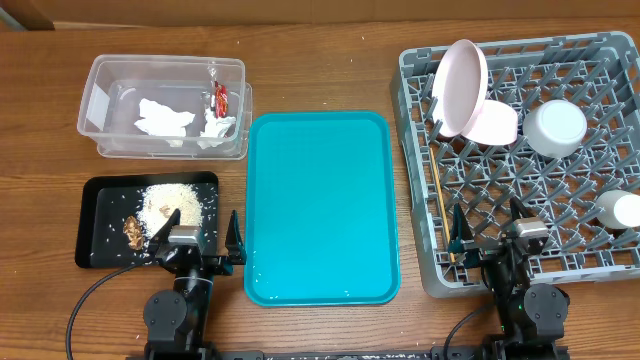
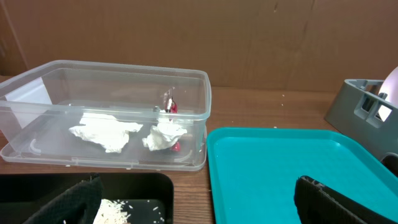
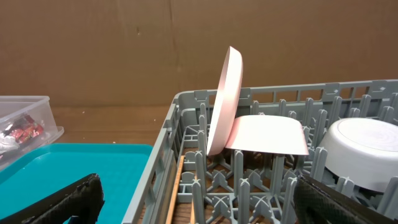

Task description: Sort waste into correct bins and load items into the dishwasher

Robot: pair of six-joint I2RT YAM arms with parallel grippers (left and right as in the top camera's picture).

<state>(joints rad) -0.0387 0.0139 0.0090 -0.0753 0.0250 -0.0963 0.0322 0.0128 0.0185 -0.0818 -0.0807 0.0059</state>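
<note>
Left gripper and right gripper both gape, holding nothing, at the near edge of the wooden desk. Crumpled white tissue and a red printed snack wrapper lie in the clear rectangular plastic tub. Loose white rice grains lie on the shallow black rectangular tray. A round pale pink plate leans on edge in the square grey plastic dish rack.

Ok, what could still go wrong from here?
The plate stands on edge in the dish rack, leaning against a tipped bowl; a bump could topple it. The open left gripper sits at the edge of the black tray, beside the loose rice, so swinging it could scatter grains.
</note>
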